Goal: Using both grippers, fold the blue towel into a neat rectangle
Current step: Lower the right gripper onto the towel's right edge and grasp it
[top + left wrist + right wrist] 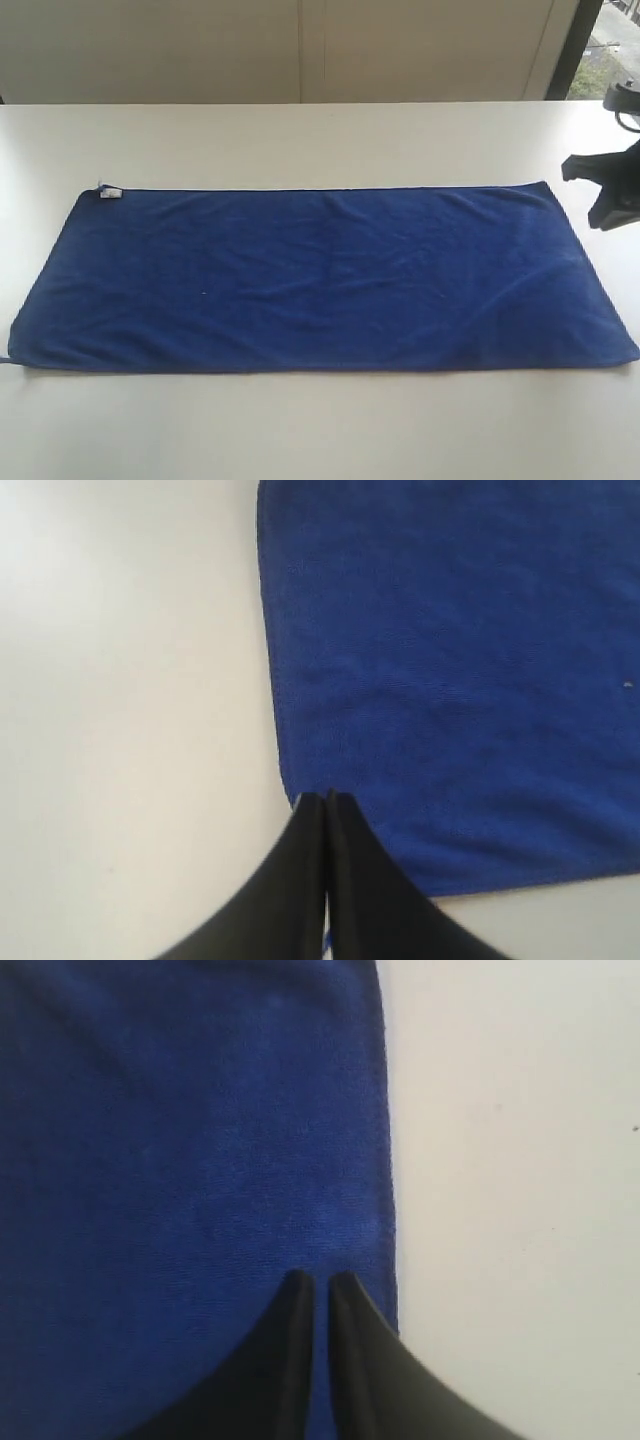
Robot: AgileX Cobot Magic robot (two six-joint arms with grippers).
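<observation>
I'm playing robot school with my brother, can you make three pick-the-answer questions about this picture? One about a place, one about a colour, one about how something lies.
1. In the exterior view, where on the towel is the white tag?
A) far left corner B) near right corner C) middle
2. What colour is the towel?
A) red B) blue C) green
3. How does the towel lie on the table?
A) rolled up B) folded in half C) spread flat
1 A: the tag sits at the far left corner. 2 B: it is blue all over. 3 C: no fold shows.
</observation>
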